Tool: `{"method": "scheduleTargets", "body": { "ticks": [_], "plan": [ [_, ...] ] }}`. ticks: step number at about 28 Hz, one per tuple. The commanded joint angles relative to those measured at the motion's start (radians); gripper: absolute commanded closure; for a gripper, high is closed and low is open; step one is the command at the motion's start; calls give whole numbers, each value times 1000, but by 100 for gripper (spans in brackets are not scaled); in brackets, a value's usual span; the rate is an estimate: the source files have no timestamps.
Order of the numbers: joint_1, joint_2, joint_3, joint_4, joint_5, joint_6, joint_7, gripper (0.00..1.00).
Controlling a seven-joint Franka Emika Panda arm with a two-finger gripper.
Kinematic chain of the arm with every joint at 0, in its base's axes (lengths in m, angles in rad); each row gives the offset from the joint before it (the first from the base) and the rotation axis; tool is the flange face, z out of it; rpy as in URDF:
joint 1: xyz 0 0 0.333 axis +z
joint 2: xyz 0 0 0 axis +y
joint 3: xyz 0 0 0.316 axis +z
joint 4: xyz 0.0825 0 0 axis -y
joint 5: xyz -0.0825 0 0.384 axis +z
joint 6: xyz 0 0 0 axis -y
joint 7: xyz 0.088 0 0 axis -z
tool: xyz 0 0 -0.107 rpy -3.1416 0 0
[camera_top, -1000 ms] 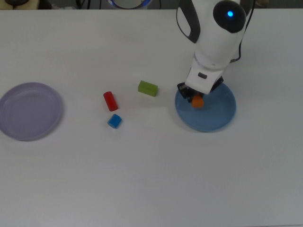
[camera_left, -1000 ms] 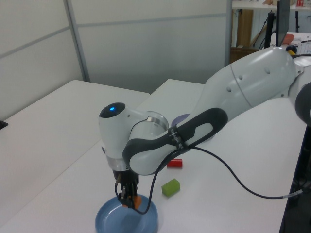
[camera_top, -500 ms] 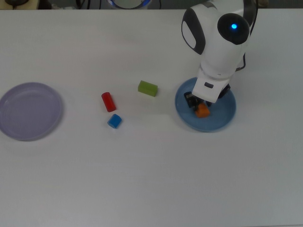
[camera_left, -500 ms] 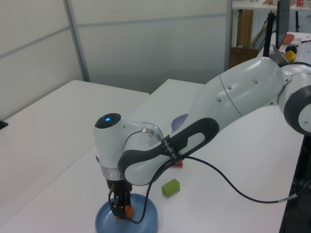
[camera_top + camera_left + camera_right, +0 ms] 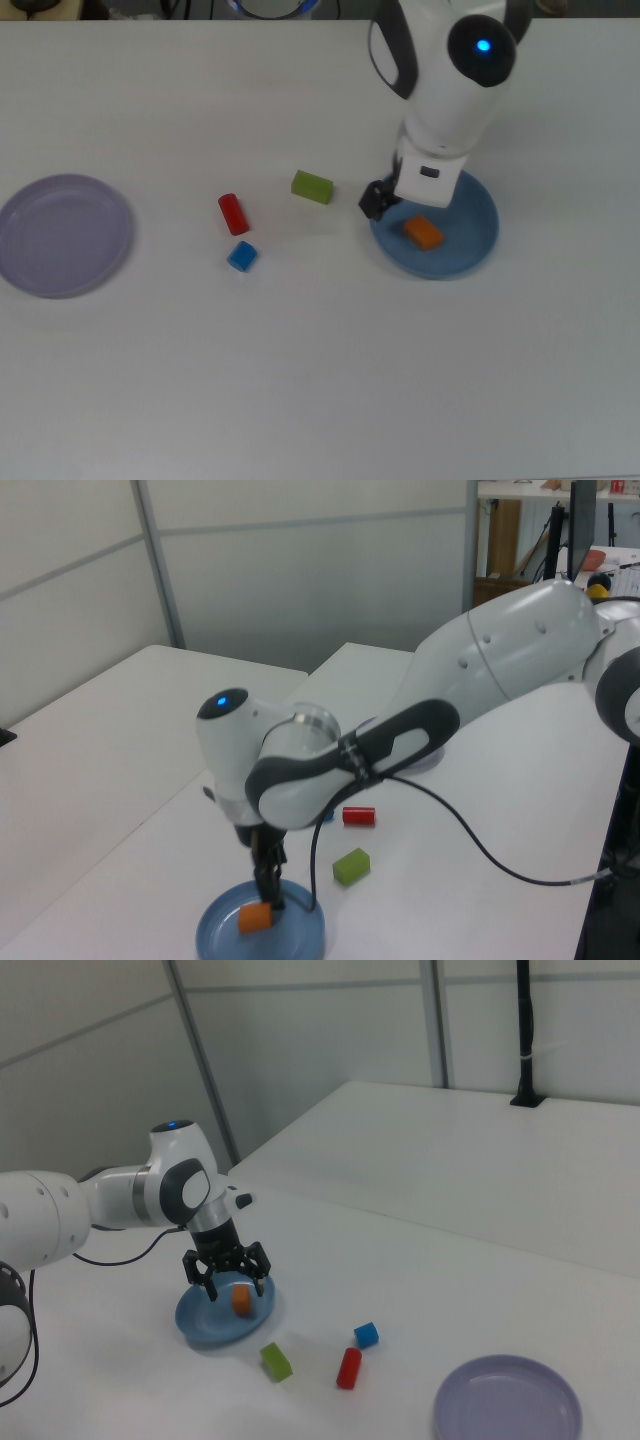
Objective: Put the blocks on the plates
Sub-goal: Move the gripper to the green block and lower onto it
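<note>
The orange block (image 5: 424, 233) (image 5: 255, 917) (image 5: 241, 1301) lies by itself inside the blue plate (image 5: 481, 250) (image 5: 301, 936) (image 5: 204, 1331). My gripper (image 5: 392, 204) (image 5: 269, 884) (image 5: 228, 1282) hangs open just above the plate's edge, at the top view's left of the block and holding nothing. On the table lie the green block (image 5: 312, 187) (image 5: 276, 1361), the red cylinder (image 5: 232, 214) (image 5: 349, 1367) and the blue cube (image 5: 241, 256) (image 5: 366, 1335). The lavender plate (image 5: 62, 235) (image 5: 507, 1400) sits at the top view's far left with nothing on it.
The white arm reaches over the table from the top view's upper right and covers part of the blue plate. In the left view the green block (image 5: 351, 865) and red cylinder (image 5: 359, 816) lie just beyond the blue plate.
My gripper has let go of the orange block, which now rests on the blue plate. The open gripper has stayed in about the same place.
</note>
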Motion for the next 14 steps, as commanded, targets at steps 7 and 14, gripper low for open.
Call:
{"method": "scheduleTargets", "body": {
  "ticks": [7, 14],
  "plan": [
    [-136, -81, -11, -80, -86, -67, -415, 0],
    [-171, -58, -9, -149, -226, -23, -510, 0]
  ]
}}
